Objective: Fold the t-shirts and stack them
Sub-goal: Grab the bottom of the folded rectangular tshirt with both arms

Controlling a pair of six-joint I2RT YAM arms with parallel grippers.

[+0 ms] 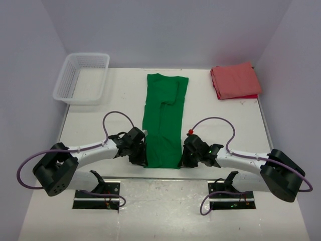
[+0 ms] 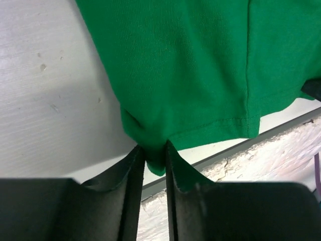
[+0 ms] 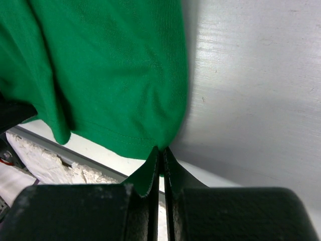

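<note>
- Overhead first: a soft, short-sleeved, bright green t-shirt (image 1: 163, 125) lies on the white table (image 1: 100, 120) as a long narrow strip. It runs from the far middle to the near edge, with one sleeve turned in over its upper half.
- Its near hem sits between the two arms. The left gripper (image 1: 140, 155) is at the hem's left corner and the right gripper (image 1: 186, 156) at its right corner.
- A folded, soft salmon-red t-shirt (image 1: 234, 80) rests at the far right corner, well apart from the green one. A white plastic mesh basket (image 1: 80, 98) stands at the far left corner.
- Left wrist view: the left gripper (image 2: 154, 150) has its dark fingers (image 2: 133, 175) drawn in on a bunched corner of the green t-shirt (image 2: 190, 65) — the cloth fills the narrow gap between them. The stitched hem runs off to the right above the table's edge.
- Right wrist view: the right gripper (image 3: 160, 150) is closed almost finger to finger, pinching the hem corner of the green t-shirt (image 3: 110, 65) at its tips. Bare white table (image 3: 251, 90) lies to the right of the cloth.
</note>
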